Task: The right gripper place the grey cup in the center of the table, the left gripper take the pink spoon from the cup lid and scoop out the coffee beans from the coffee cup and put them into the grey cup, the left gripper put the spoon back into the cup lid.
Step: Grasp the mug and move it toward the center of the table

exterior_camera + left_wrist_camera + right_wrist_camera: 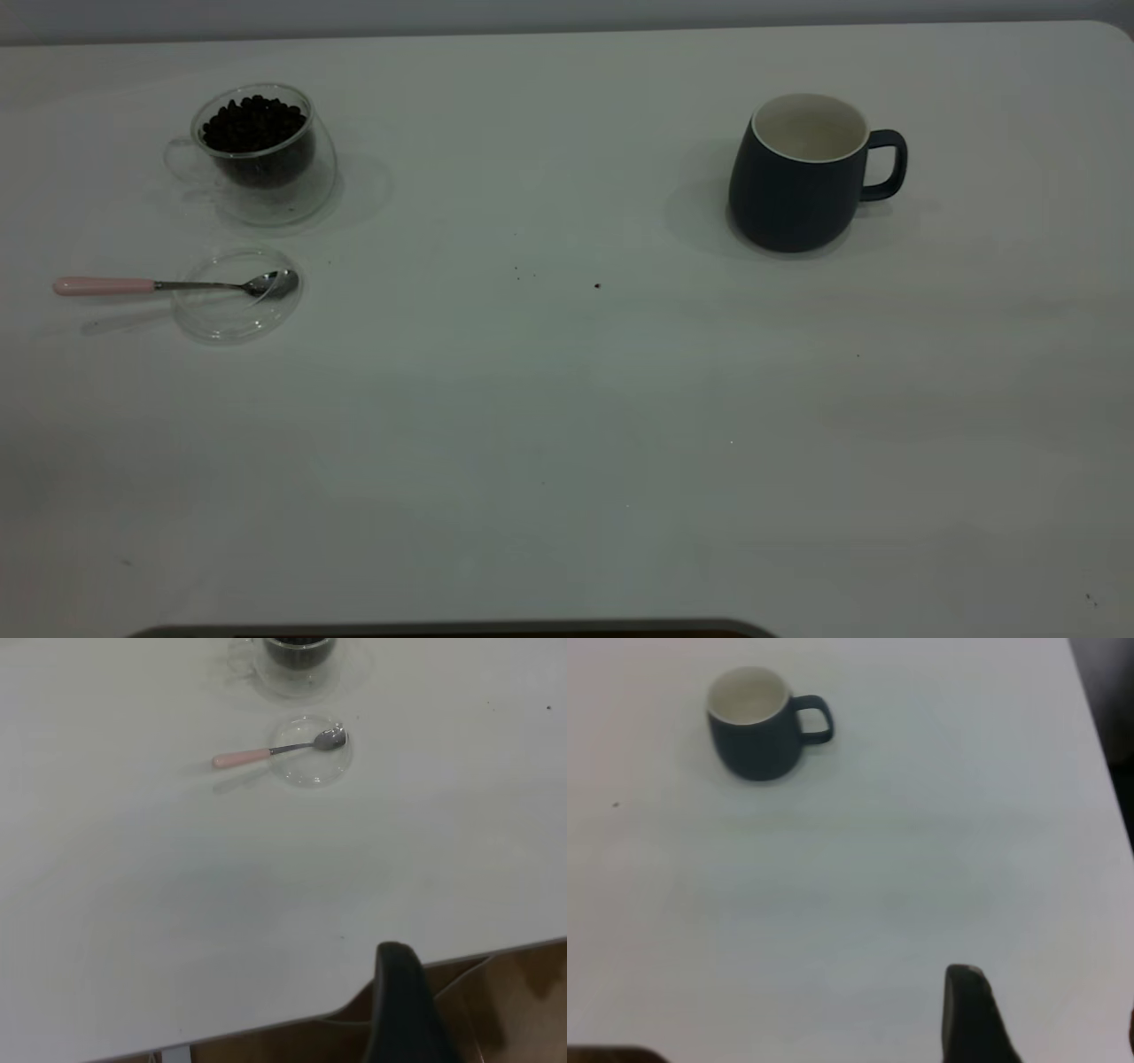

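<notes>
Two cups, matte grey cup [802, 182], glass coffee cup [257, 151]

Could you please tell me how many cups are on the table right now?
2: the glass coffee cup holding coffee beans at the far left, and the empty grey cup at the far right. None looks hidden.

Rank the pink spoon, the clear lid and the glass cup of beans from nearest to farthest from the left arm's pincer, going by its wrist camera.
1. The pink spoon and the cup lid: too close to call; the spoon's bowl rests in the lid.
2. The coffee cup, beyond them at the far edge of the view.

Only one dark finger of the pincer shows, off the table's near edge.
</notes>
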Tool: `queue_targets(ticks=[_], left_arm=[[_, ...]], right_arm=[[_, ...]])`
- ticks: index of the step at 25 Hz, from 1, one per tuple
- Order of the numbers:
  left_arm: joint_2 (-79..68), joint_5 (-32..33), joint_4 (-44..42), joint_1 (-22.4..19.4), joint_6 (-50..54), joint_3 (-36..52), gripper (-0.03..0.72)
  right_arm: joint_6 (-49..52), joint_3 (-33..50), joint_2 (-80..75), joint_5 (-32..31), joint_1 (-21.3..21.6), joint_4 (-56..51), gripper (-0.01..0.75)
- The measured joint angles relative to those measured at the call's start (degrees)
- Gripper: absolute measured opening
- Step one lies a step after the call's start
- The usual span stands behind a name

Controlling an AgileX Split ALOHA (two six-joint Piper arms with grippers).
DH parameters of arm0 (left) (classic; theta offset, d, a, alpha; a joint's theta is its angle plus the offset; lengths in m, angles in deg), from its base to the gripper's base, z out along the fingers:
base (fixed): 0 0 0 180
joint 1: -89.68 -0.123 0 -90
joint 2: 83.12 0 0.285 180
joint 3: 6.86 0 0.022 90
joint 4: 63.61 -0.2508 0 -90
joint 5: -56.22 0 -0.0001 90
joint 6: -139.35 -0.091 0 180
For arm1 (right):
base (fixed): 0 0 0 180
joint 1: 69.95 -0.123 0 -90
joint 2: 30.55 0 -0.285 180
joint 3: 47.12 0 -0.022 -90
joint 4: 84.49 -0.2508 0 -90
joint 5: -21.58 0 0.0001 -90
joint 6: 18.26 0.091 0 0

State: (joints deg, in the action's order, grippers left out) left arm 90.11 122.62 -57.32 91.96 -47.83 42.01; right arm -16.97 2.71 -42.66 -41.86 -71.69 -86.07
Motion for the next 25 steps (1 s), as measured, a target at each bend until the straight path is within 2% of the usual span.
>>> queue_targets(ticks=[3,6,9,12,17,25], left_arm=[[0.00,0.00,0.00,0.00,0.00,0.00,0.496],[0.00,0.00,0.00,0.00,0.00,0.00,0.496],[0.00,0.00,0.00,0.00,0.00,0.00,0.496],[0.00,0.00,0.00,0.00,0.00,0.00,0.496],[0.00,0.00,0.00,0.00,0.00,0.00,0.496],[0.00,0.00,0.00,0.00,0.00,0.00,0.496]], right_arm=[[-1.29,-0.61,-7.58,4.61,0.00,-2.37,0.481],[-5.02,-0.81,-18.11,11.57,0.00,-4.38,0.542],[-14.12,-0.81,-29.38,22.51,0.00,-6.70,0.592],[-24.32,-1.74,-41.52,30.99,0.00,-9.92,0.599],[-38.07,-10.05,-62.92,34.48,0.00,-15.03,0.596],[-63.18,-29.82,-93.38,37.34,0.00,-21.63,0.592]])
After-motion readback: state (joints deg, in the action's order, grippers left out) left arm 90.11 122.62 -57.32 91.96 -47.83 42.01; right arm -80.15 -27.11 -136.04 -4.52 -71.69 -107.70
